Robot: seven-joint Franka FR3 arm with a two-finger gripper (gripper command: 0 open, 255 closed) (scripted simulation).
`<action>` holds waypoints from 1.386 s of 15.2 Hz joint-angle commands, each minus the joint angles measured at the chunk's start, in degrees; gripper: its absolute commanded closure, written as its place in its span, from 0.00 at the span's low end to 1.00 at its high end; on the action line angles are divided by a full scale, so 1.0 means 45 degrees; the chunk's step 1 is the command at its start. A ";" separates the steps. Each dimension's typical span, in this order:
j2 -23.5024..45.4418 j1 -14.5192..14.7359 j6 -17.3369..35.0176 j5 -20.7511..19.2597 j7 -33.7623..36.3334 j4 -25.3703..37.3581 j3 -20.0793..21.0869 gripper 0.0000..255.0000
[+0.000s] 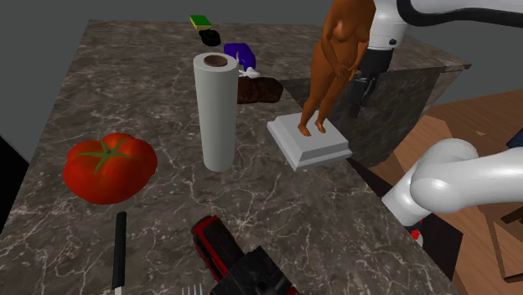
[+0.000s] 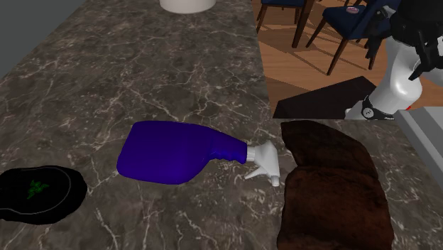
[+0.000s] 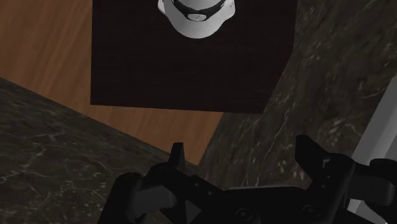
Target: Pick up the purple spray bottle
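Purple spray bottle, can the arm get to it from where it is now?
Probably yes, from above: the spray bottle lies uncovered on the counter. The orange statue stands off to one side, not between it and the open end effector.

Looks like a home kitchen, maybe a kitchen-diner. Long dark marble-look countertop (image 1: 126,92) with everyday kitchen stuff on it: upright paper towel roll (image 1: 216,113), big red tomato (image 1: 110,167), black-handled knife (image 1: 120,247). Also a purple spray bottle (image 2: 174,150) lying on its side there, and an orange figurine (image 1: 335,59) on a white base, so pretty lived-in. Plank wood floor (image 2: 298,71) right beside the counter, with blue-seated dining chairs (image 2: 346,15) standing further off.
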 commanded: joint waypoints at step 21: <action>0.9012 -0.0865 0.3343 -0.1004 0.5167 0.7490 0.2085 0.00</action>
